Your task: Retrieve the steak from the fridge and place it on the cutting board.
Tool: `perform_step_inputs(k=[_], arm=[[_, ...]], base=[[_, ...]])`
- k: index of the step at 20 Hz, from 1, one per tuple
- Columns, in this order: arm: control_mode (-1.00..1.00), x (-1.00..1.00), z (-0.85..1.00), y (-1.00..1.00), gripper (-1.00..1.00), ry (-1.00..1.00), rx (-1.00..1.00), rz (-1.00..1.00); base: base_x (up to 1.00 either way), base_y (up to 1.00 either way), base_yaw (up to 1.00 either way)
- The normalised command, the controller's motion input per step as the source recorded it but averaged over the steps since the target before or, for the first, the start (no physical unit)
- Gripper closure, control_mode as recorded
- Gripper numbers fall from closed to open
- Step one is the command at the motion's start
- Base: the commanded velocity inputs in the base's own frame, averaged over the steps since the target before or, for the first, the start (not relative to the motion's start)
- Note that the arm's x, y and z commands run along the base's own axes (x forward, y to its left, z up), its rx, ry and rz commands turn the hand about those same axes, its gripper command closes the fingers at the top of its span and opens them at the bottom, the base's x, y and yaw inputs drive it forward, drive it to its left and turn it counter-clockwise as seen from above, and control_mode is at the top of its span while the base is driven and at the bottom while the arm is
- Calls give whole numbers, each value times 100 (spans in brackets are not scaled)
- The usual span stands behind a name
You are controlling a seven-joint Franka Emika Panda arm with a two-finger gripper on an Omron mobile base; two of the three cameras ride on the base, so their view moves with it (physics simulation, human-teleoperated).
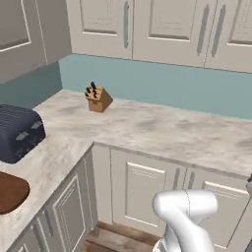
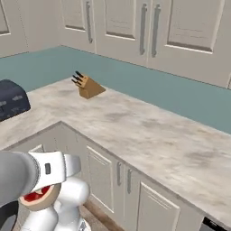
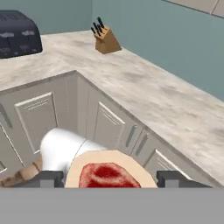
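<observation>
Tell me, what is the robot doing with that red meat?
The robot's gripper is holding the steak between its two fingers, down low in front of the beige cabinets. It is carrying it toward the marble counter. The dark brown cutting board waits at the counter's left end, next to the dark toaster, and nothing lies on the part of it that shows. A wooden knife block stands farther back by the blue wall.

You are looking at one steak [image 3: 109,175], one cutting board [image 1: 11,192], one toaster [image 1: 18,132] and one knife block [image 1: 99,98]. You are seeing one L-shaped counter [image 1: 162,133] and three upper cabinet door handles [image 2: 143,29] at 12 o'clock.
</observation>
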Motion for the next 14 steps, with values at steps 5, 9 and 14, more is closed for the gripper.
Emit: perform_step_inputs(k=[5,9,14], arm=[[100,0,0,0,100,0,0,0],[100,0,0,0,100,0,0,0],[100,0,0,0,100,0,0,0]], base=[[71,35,58],[100,51,39],[97,89,21]])
